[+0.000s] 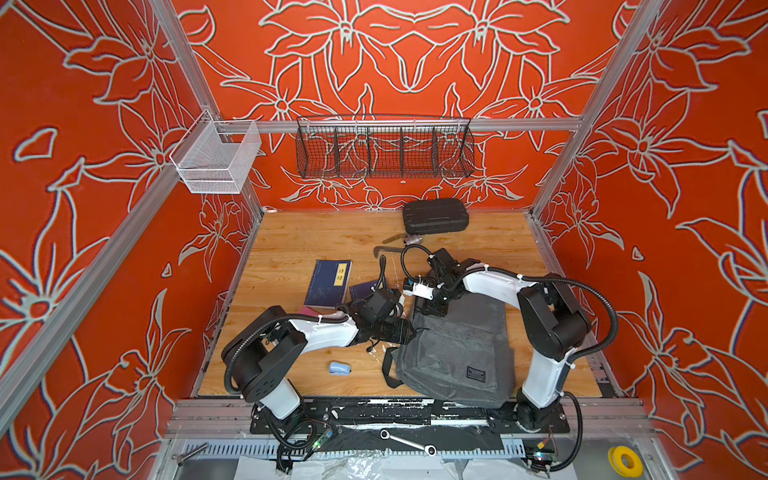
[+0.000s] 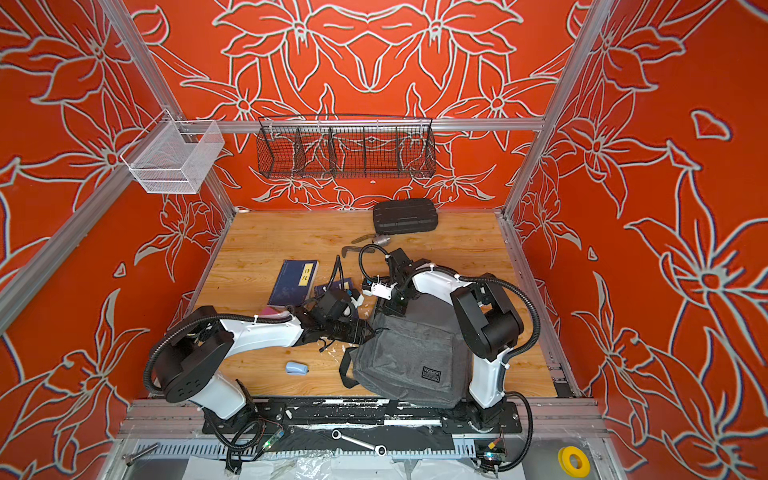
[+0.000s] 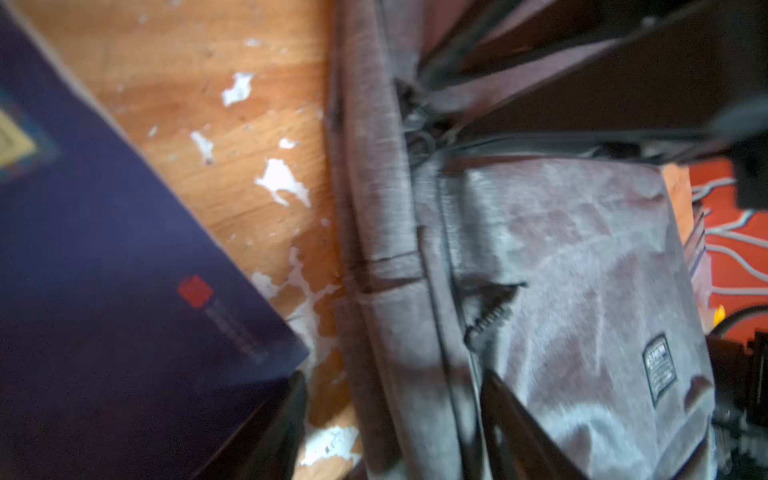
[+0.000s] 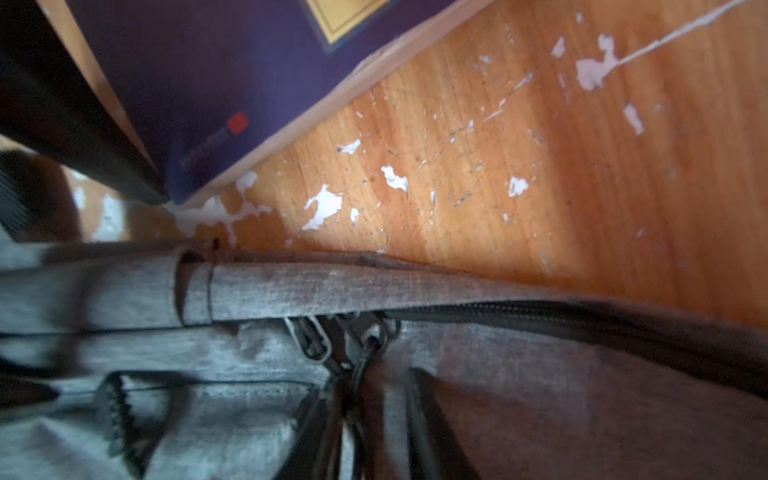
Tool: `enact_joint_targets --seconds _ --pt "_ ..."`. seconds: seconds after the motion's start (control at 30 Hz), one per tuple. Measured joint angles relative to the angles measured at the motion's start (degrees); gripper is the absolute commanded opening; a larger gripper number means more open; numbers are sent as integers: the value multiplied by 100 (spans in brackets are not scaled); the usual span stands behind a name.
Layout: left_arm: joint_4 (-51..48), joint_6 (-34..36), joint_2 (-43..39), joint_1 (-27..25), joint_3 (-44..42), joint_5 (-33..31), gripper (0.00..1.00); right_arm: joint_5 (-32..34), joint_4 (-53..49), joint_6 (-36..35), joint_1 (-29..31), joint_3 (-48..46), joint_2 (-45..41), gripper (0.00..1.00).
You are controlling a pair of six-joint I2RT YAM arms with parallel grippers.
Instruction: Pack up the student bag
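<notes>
In both top views: large grey heathered fabric backpack [image 1: 457,357] [image 2: 411,353] flat by front edge of wooden tabletop [image 1: 291,241], towards right front corner, left gripper [image 1: 401,331] at the middle of its left side, right gripper [image 1: 432,308] at its far end. Left wrist view: left gripper [image 3: 395,376] spread wide, straddling backpack's side seam; dark blue hardcover book [image 3: 124,270] beside. Right wrist view: right gripper [image 4: 365,386] narrowed about black zipper pulls [image 4: 332,345]; cannot tell whether pinching.
</notes>
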Motion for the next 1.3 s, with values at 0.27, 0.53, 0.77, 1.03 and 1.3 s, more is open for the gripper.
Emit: enact_joint_targets --seconds 0.27,0.53,0.77,1.03,1.3 --pt "85 -39 210 -4 42 -48 18 450 358 203 20 -122 -212 0" --pt "-24 15 166 -4 138 -160 0 640 546 525 0 -94 -557 0" --pt "-188 70 -155 -4 -17 -490 0 669 402 1056 -306 304 -555 0" --pt "-149 48 -745 -4 -262 -966 0 367 42 1547 -721 870 -411 0" --pt "-1038 363 -850 0 127 -1244 54 -229 -13 1360 -933 1222 -393 0"
